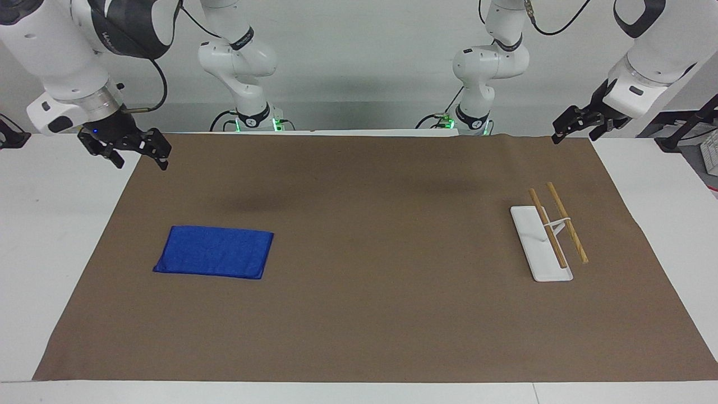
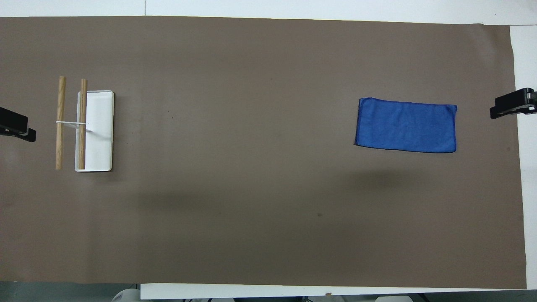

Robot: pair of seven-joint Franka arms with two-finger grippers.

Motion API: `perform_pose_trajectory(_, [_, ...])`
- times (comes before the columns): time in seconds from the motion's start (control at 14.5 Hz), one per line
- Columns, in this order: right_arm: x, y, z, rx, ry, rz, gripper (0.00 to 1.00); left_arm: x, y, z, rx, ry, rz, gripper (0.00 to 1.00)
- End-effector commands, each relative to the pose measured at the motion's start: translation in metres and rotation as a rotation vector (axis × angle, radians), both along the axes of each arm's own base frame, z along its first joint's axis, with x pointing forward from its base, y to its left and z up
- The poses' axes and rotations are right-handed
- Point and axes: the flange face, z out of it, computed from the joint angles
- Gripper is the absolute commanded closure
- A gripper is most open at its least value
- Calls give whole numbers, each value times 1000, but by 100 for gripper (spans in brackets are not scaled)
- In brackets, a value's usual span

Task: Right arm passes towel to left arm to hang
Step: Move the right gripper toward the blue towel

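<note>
- The right gripper (image 1: 137, 148) hangs in the air over the edge of the brown mat (image 1: 359, 314) at the right arm's end of the table, fingers spread and holding nothing.
- The towel (image 1: 214, 252) lies flat and folded on the mat, well apart from that gripper and below it, toward the middle of the table.
- The left gripper (image 1: 578, 124) hangs over the mat's edge at the left arm's end, fingers spread, empty.
- The rack (image 1: 541, 244), a white base carrying two wooden bars, stands on the mat near the left gripper, well apart from the towel.
</note>
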Motion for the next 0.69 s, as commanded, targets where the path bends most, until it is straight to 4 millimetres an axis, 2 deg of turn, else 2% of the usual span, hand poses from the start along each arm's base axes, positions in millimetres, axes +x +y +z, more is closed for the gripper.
perform_pose_trajectory(0.0, [0,-3,4,15,-8,-23,1,-4,2,5,-10,6,-1,0])
perform_pose_trajectory(0.28, [0,-3,3,15,-5,-22,1,-4,2,5,-10,6,-1,0])
perform_pose_trajectory(0.41, [2,8,2,14,-5,-2,1,-4,1,5,-10,6,-2,0])
perform_pose_trajectory(0.55, [-2,9,-5,17,7,-5,1,-4,1,5,-10,6,-2,0])
perform_pose_trajectory(0.62, [-4,8,-18,20,29,-5,1,-4,1,5,-10,5,-2,0])
